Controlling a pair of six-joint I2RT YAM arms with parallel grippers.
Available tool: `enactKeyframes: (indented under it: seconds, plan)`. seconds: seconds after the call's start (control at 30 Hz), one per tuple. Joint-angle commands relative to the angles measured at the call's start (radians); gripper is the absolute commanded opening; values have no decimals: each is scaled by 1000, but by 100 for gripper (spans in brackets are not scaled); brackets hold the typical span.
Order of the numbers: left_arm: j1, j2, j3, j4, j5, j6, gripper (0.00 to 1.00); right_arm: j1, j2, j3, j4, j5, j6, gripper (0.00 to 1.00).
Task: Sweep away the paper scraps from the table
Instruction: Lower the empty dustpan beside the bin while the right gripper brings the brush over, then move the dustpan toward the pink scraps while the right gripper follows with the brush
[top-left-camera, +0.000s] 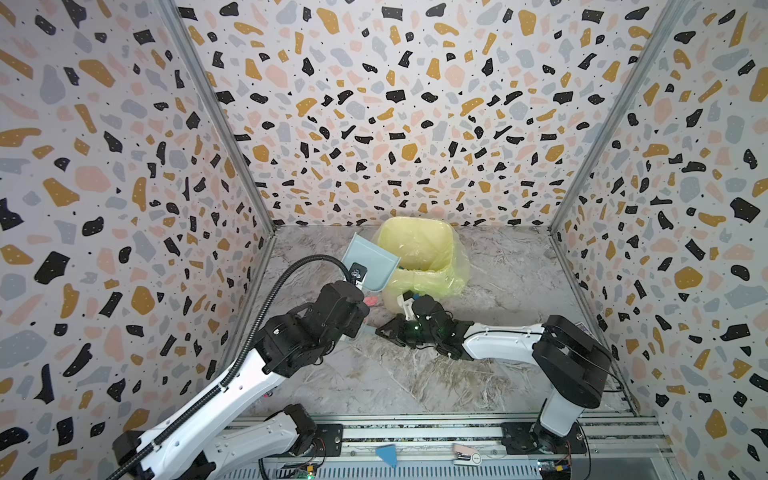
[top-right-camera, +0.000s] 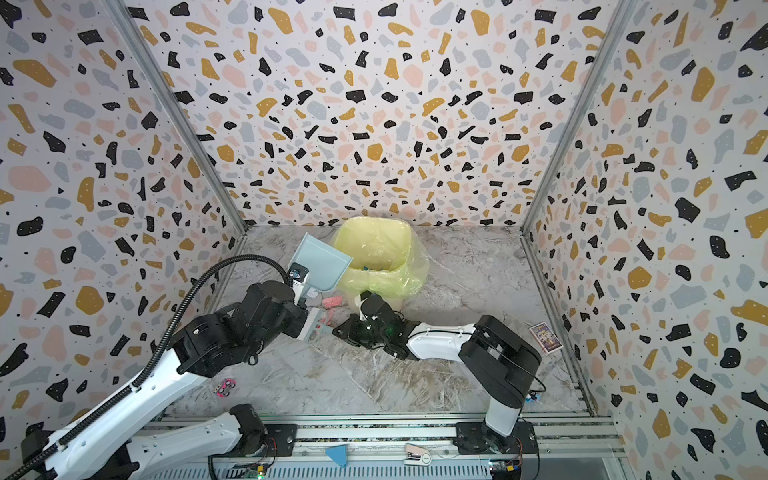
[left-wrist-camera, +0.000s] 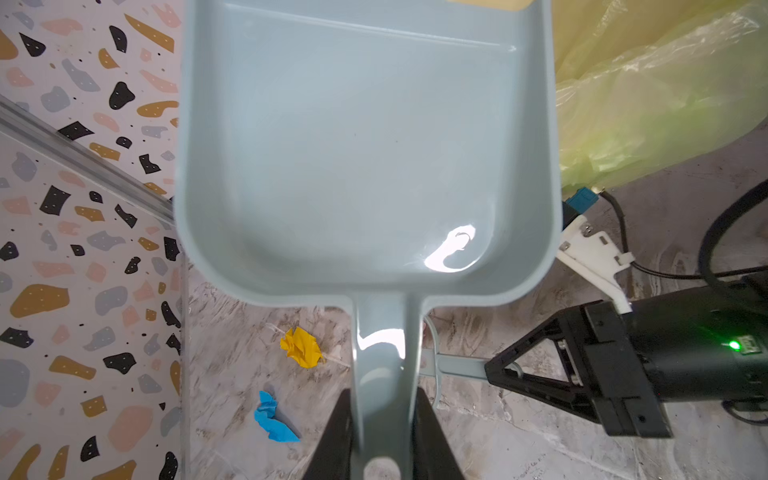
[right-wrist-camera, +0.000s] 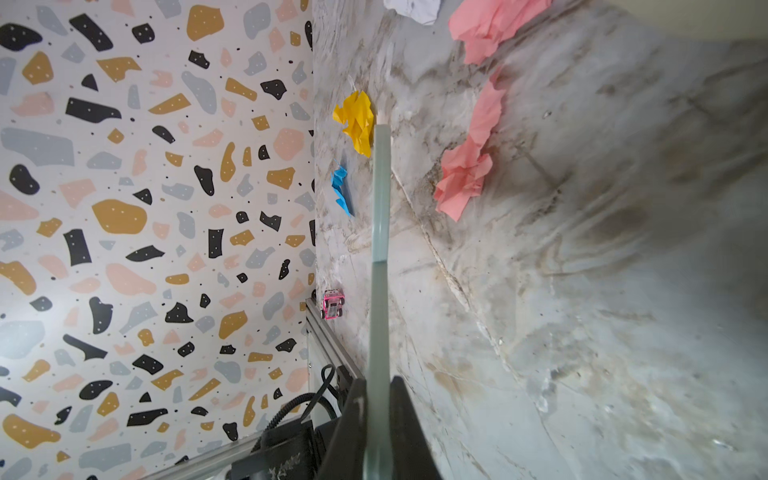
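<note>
The dustpan (left-wrist-camera: 365, 145) is being gripped by its handle (left-wrist-camera: 381, 332) in the left jaws; a flat grey-blue tool (right-wrist-camera: 380, 208) is being pinched in the right jaws. Paper scraps (right-wrist-camera: 463, 183) are being seen on the surface (right-wrist-camera: 582, 291) ahead of the right jaws, flanking the tool.

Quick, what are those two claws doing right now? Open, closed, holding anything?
Left gripper: closed on the handle of the pale blue dustpan.
Right gripper: closed on a thin, pale sweeping tool.
</note>
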Motion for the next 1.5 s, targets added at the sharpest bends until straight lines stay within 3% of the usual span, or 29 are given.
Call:
enactKeyframes:
  seconds: [0.0, 0.37, 0.8, 1.07, 1.27, 1.47]
  plan:
    - [8, -15, -11, 22, 12, -9, 7, 4, 19, 7, 69, 40, 100, 0]
    - [12, -11, -25, 27, 29, 1, 7, 3, -97, -158, 20, 79, 202, 0]
    - [12, -49, -16, 3, 131, -34, 13, -32, -539, -367, -342, 56, 167, 0]
    - [3, -51, -6, -51, 272, -77, 18, -35, -480, -274, -302, 27, 53, 0]
    - [-26, -69, -15, -71, 309, -109, 19, -33, -388, -183, -256, 1, -18, 0]
    - [-66, -76, -81, -46, 367, -150, 20, -65, -279, -149, -195, -3, -23, 0]
